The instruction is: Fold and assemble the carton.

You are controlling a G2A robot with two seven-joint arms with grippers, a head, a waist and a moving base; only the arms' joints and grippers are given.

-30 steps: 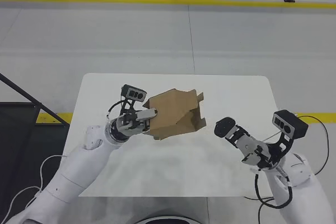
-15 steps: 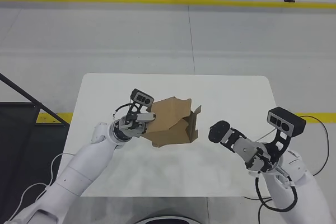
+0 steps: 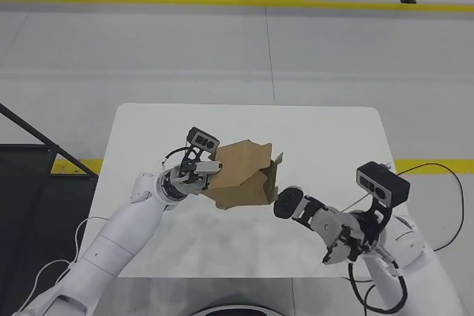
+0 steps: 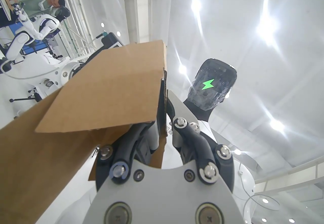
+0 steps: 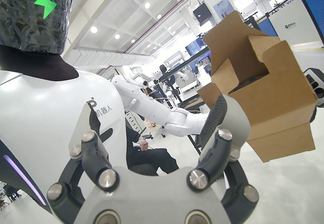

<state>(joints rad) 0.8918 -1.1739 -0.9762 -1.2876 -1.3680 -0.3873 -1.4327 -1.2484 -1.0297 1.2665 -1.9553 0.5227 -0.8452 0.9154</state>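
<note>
As carton [image 3: 245,170] tilts, left gripper [image 3: 208,168] clamps its edge.

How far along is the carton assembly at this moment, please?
Done: the carton is opened into a box shape. In hand: the left gripper clamps one panel edge, holding it over the table; the open right gripper sits beside its open end. Left: the end flaps stand unfolded.

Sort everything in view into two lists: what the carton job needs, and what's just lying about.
Job in hand:
carton
left gripper, shut on a carton wall
right gripper, open beside the carton

Lying about:
table
cable on the floor
black panel beside the table
</note>
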